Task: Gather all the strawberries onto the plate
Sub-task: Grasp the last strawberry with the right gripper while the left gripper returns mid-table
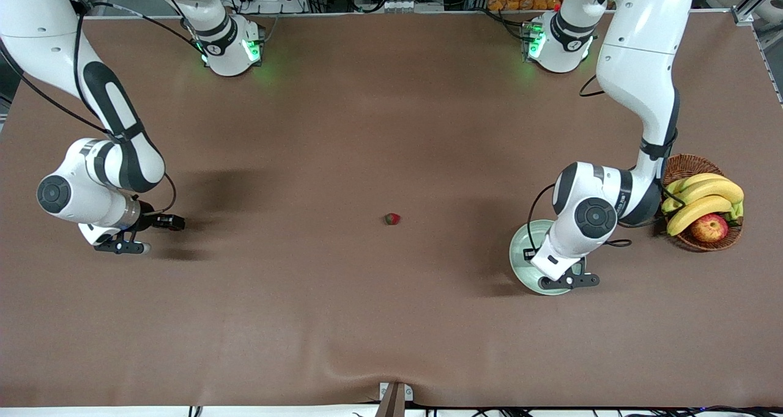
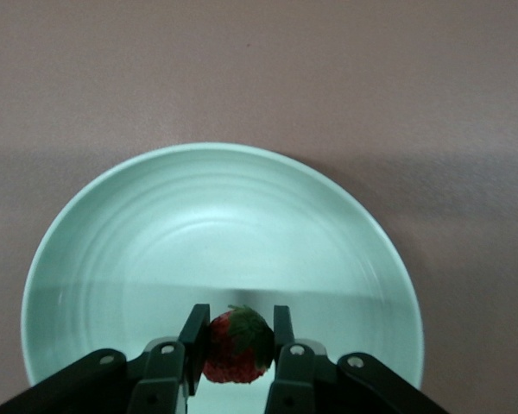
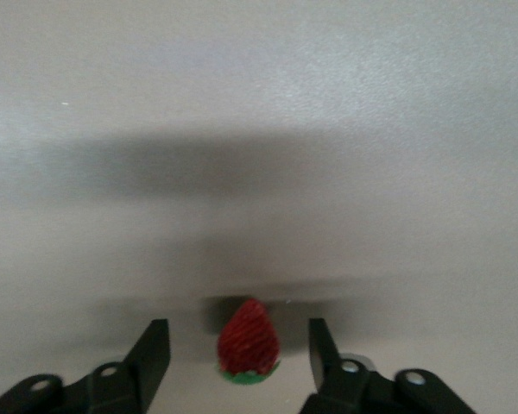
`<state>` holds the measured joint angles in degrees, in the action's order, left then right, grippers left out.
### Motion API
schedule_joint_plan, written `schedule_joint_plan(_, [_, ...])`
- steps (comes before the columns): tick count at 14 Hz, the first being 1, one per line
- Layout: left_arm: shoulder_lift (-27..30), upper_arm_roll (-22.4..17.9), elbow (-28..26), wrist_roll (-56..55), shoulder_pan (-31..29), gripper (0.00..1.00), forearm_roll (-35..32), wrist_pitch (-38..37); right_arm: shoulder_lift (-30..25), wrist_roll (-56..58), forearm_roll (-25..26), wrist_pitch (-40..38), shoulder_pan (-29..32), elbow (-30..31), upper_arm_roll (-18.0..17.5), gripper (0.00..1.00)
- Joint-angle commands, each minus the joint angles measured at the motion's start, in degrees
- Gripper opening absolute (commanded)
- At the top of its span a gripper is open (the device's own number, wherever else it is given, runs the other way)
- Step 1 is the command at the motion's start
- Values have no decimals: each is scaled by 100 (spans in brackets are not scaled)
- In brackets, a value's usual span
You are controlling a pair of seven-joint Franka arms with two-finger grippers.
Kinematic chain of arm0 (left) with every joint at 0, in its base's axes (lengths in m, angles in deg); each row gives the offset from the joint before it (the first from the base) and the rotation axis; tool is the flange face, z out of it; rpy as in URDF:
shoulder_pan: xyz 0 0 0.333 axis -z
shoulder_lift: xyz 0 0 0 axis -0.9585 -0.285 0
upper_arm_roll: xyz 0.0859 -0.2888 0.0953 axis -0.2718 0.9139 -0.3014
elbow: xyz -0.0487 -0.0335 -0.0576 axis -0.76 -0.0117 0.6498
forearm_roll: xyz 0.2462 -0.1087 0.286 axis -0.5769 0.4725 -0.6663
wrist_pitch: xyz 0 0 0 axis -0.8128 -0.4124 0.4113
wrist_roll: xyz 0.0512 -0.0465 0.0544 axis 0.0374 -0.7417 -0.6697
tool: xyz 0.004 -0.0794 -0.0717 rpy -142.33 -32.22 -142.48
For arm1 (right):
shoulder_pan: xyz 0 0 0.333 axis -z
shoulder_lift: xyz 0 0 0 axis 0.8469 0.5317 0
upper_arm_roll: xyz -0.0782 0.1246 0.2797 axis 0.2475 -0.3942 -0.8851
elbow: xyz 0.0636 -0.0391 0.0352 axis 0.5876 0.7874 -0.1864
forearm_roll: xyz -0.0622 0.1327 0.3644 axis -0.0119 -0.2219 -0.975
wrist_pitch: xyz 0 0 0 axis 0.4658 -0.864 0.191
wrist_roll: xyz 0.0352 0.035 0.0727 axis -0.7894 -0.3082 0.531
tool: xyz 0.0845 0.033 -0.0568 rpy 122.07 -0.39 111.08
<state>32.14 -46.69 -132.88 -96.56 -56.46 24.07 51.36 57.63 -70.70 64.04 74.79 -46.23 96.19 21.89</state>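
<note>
light: even, overhead | shadows: soft, beside both arms | right wrist view: blurred, dim

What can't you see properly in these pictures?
- Front view: the left gripper and its strawberry are hidden under the arm's own wrist, which also covers part of the plate.
- Front view: the right gripper hides the strawberry on the table between its fingers.
- Front view: the middle strawberry is too small for detail.
</note>
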Motion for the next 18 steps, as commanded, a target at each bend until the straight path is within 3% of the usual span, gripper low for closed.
schedule_joint_plan(1, [-20, 13, 18, 114, -54, 47, -45, 123, 17, 280, 147, 0, 180, -15, -57, 17])
schedule_joint_plan(2, [15, 13, 9, 114, -11, 99, -97, 123, 8, 245, 147, -18, 180, -15, -57, 2])
schedule_joint_plan(6, [497, 48, 9, -9, 173, 100, -54, 36, 8, 210, 85, -159, 163, -33, -57, 0])
schedule_joint_plan(8, [682, 266, 26, -270, 384, 100, -27, -175, -36, 219, 77, -298, 171, -146, -57, 0])
schedule_joint_plan(10, [675, 591, 218, -981, 586, 100, -36, -184, -18, 158, 59, -1094, 163, -671, -66, 0])
schedule_joint_plan(15, [-123, 690, 1122, -2178, 1675, 100, -36, -114, -27, -352, -81, -2364, -56, -1552, -92, 0])
schedule_joint_plan(18, [-616, 681, 1485, -2286, 2036, 100, -53, 210, -27, -930, -310, -2977, -328, -1965, -92, 0])
